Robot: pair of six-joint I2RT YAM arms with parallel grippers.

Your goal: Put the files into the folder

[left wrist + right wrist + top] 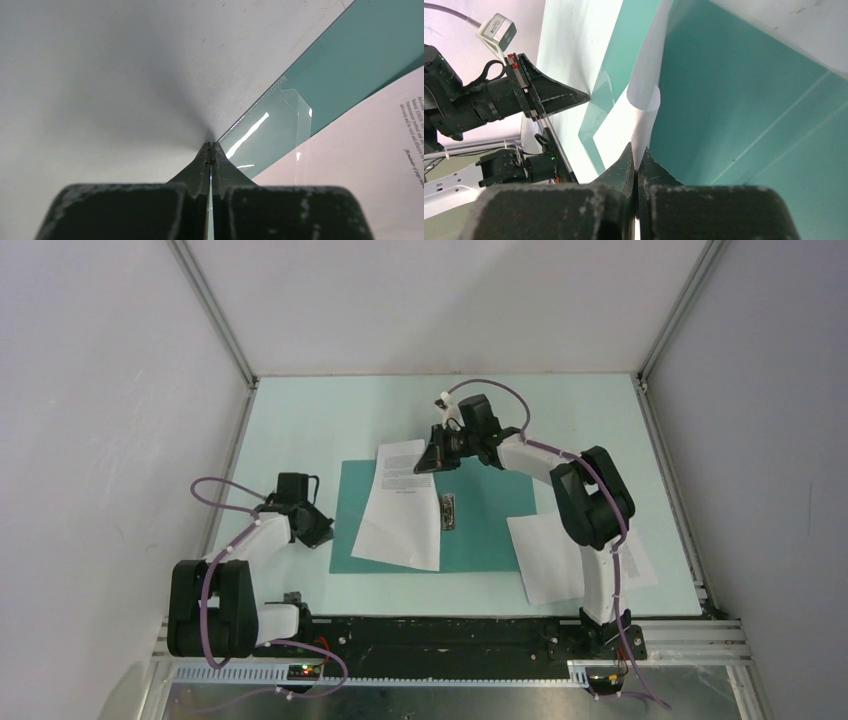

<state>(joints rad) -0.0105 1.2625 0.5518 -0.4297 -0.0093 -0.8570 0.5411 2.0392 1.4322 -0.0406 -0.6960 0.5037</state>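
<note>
Teal folder (490, 530): open flat at mid-surface (300, 420), metal clip (448, 512) along the spine, clear pocket at the left edge.

Sheet (400, 515), white: lies slanted over the folder's left half. Its printed end passes the folder's far edge and its near corner stops just short of the near edge.

Right tool (636, 156): pinched tight on the sheet's right edge near the far end, where the paper curls up from the grip.

Second sheet (550, 560), white: on the surface, just right of the folder and overlapping its right edge, partly under the right arm.

Left tool (211, 147): fingers pressed together with nothing seen between them, tips down at the folder's left edge beside the clear pocket. Cannot tell whether they touch the folder.
</note>
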